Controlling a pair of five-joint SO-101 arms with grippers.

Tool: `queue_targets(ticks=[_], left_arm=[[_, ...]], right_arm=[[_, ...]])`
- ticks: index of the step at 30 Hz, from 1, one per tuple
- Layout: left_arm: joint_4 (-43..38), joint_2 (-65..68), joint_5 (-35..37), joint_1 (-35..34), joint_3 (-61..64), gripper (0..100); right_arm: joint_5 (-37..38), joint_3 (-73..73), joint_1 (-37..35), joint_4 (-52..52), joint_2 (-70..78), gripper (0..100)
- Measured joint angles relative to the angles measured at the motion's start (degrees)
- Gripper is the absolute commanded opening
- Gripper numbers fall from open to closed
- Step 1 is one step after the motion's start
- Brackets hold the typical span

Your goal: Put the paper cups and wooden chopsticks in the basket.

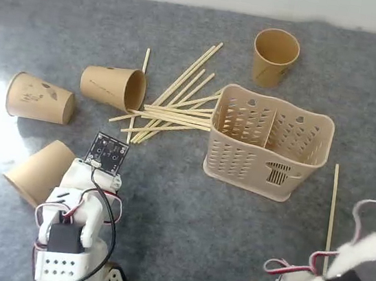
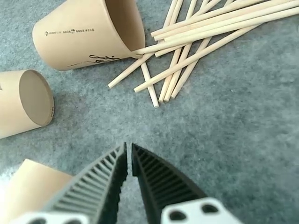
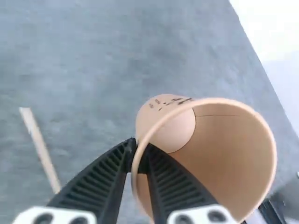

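Your left claw (image 2: pixel 129 148) hangs low over the grey bench (image 1: pixel 182 237) with its jaws pressed together and nothing between them, near the bench's near left corner. Just ahead of it lies the chopstick pile (image 1: pixel 175 104) (image 2: pixel 187 46), fanned out across the middle of the bench, with the ends of several sticks reaching the basket (image 1: pixel 240 163). The basket stands upright in the middle of the bench, a little toward the right edge, with a divider splitting it into two compartments. A tipped cup (image 1: pixel 112 87) (image 2: pixel 88 32) lies on its side with its mouth just beside the pile. A second tipped cup (image 1: pixel 39 98) (image 2: pixel 23 102) lies nearer the left edge, and a third cup (image 1: pixel 38 171) (image 2: pixel 28 191) lies close beside your left arm (image 1: pixel 77 216). An upright cup (image 1: pixel 275 55) stands toward the far edge, beyond the basket and apart from it. Your right claw (image 3: pixel 137 147) is clamped on the rim of a held cup (image 3: pixel 219 154), one jaw outside the wall and one inside, with the cup's open mouth toward the wrist camera. A lone chopstick (image 1: pixel 333 201) (image 3: pixel 39 144) lies flat near the right edge, to the right of the basket and not touching it.
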Motion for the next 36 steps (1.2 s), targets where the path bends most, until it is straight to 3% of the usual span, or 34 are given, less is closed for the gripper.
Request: queue_targets(ticks=[6, 19, 28, 36], left_arm=[[0.0, 0.0, 0.0, 0.1, 0.0, 2], [0.0, 0.0, 0.0, -0.1, 0.0, 2], [0.0, 0.0, 0.0, -0.1, 0.0, 2], [0.0, 0.0, 0.0, -0.1, 0.0, 2]], right_arm=[[-4.2, -12.5, -11.9, 8.9, 1.9, 0.6], [-5.8, -21.9, -24.4, 9.0, 3.7, 0.6], [-5.8, -17.8, -29.0, 9.0, 3.3, 0.6], [-6.9, -15.7, -40.5, 9.0, -6.4, 0.6]])
